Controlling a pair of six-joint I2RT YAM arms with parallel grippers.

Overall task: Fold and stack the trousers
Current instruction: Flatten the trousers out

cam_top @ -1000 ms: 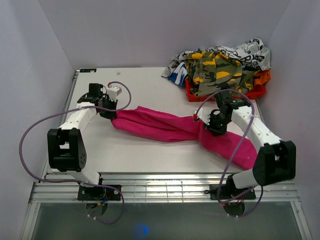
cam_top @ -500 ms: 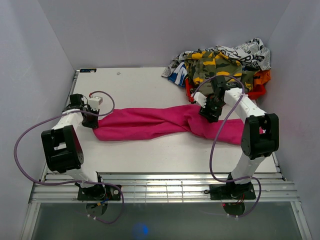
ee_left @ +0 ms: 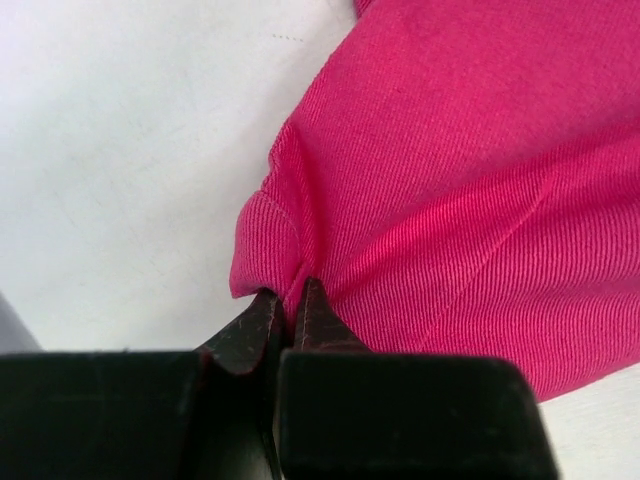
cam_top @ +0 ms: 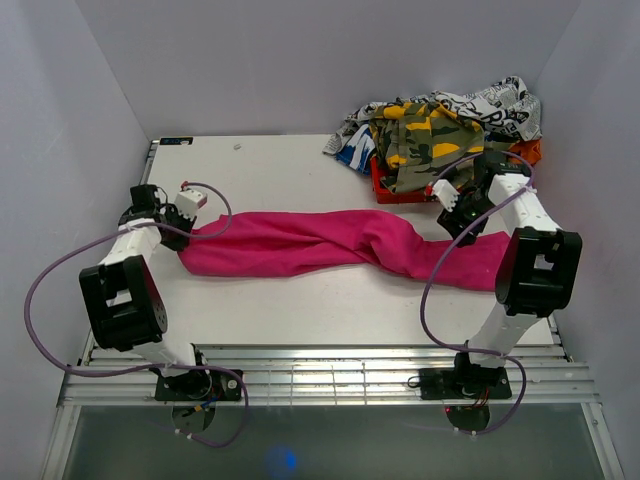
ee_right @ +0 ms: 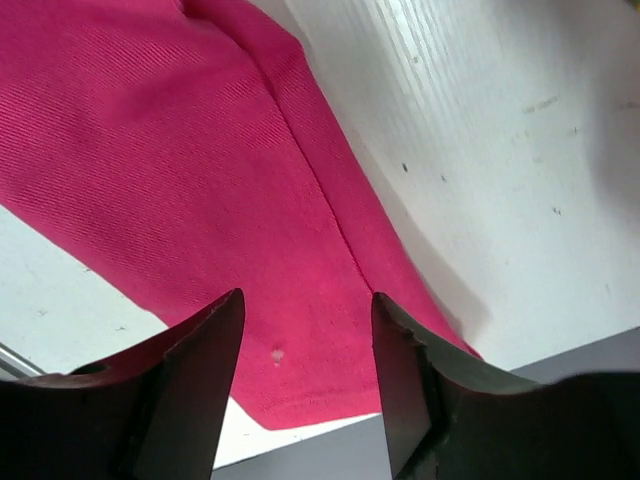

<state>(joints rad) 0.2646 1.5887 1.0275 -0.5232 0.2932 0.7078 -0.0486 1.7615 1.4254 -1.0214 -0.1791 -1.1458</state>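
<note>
1. Trousers (cam_top: pixel 330 245) lie flat on the table (cam_top: pixel 280 170). Their long axis runs left to right, nearly from one arm to the other, and dips towards the near edge at the right end.
2. Left gripper (ee_left: pixel 290 300) has its fingers pinched tight on a bunched corner of the left end. Fabric fans out from that pinch to the right.
3. Right gripper (ee_right: pixel 305 310) has its jaws apart with nothing between them. It hangs over the pink cloth by the right end, and that hem edge shows just past the fingertips in the wrist view.
4. There's a twist or overlap in the fabric right of centre, on the right arm's side.
5. Key relation: the free end is on the right and the right arm is much nearer. My read is you bring that end along the long axis towards the held left end.
6. Camouflage garment (cam_top: pixel 430 140) and red bin (cam_top: pixel 520 182) sit just behind the right arm, so keep clear.
</note>
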